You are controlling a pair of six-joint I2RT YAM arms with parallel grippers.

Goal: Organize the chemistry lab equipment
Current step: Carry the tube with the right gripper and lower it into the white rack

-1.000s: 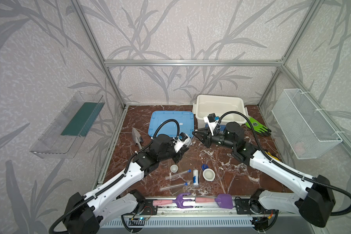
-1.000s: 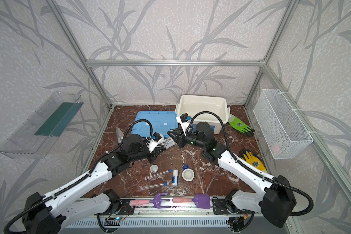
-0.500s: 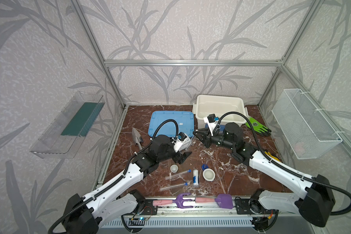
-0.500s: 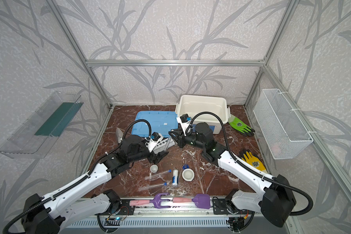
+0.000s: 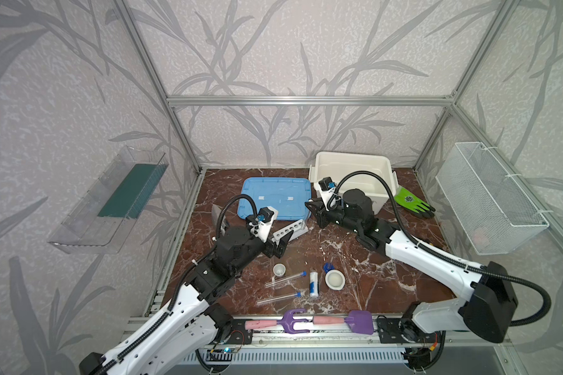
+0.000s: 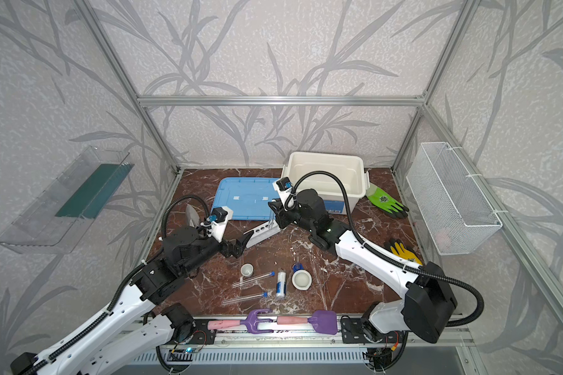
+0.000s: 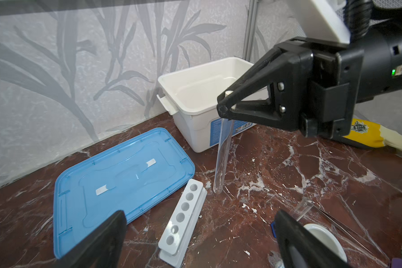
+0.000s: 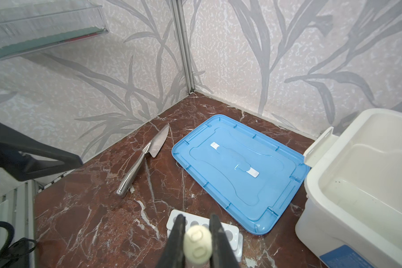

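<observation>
You can hardly make out the test tube [image 7: 222, 157] from above, and in the right wrist view its pale cap hides the glass. The right claw [image 7: 225, 102] pinches it just under the cap. It hangs nearly upright, round end down, just beside the right end of the white rack [image 7: 186, 206]; whether it touches the counter [image 7: 288, 167] you cannot tell. The rack lies flat, long axis left to right, beside the blue lid [image 7: 116, 181]. The right arm reaches leftward, level. The left claw [image 7: 200, 215] gapes wide at the rack's left end, holding nothing.
</observation>
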